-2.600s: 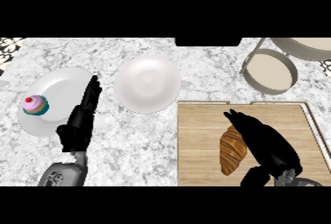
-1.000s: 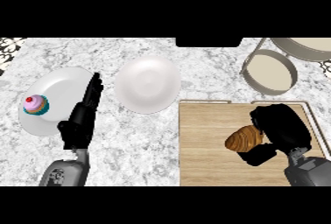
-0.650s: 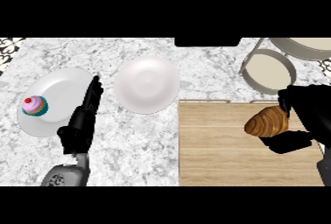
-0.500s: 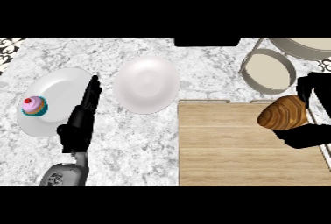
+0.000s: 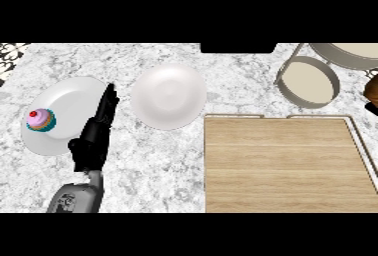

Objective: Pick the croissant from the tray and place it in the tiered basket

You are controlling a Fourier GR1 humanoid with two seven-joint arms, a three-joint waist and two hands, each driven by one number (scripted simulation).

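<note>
Head view: I see the croissant (image 5: 371, 89) at the right edge, beside the tiered basket (image 5: 308, 83) — off the tray (image 5: 277, 165); right hand (image 5: 372, 106) barely shows, grip unreadable. Left hand (image 5: 98, 127) rests, fingers straight.

The left hand (image 5: 97, 131) stood open at the lower left of the counter (image 5: 162, 165), fingers pointing away from the robot. Just to its left lay a plate (image 5: 63, 112), its right edge partly under the fingers, and on that plate's far-left part sat a cupcake (image 5: 40, 120). Just to the hand's right and a little beyond it lay a second plate (image 5: 169, 96), apart from the first. Well to the hand's right lay the tray (image 5: 280, 165), reaching the near edge of view. Beyond the tray's far right corner stood the tiered basket (image 5: 310, 82). At the right edge, beside the basket, a sliver of the croissant (image 5: 371, 89) showed.
</note>
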